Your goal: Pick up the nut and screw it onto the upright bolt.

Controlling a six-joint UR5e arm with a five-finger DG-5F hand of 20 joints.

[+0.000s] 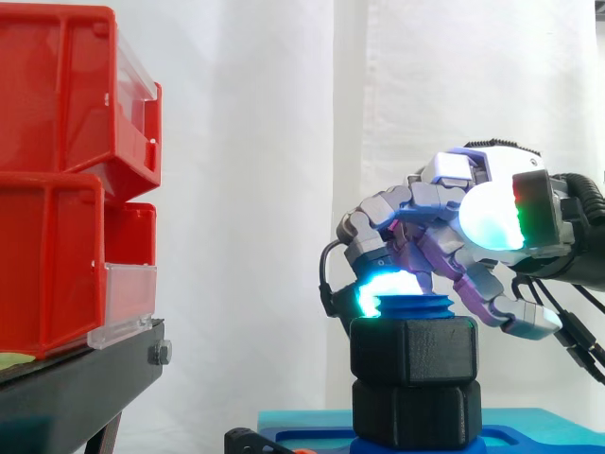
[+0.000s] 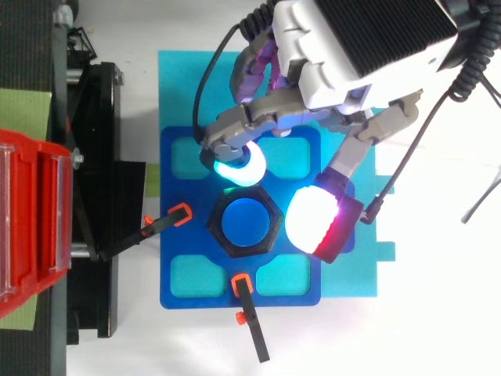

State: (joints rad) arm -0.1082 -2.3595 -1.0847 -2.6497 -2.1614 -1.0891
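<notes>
Nut (image 1: 413,350) sits on upright bolt (image 2: 244,222), blue thread showing above it. Hand (image 1: 444,180) hunched over nut top; grip or not, cannot tell. Nut looks rigid, light, chunky plastic. Take by opposite hex flats; smooth faces may slip.

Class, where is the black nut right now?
Top view: the black nut rings the blue bolt at the blue plate's centre. Side view: directly beneath the hand.
</notes>
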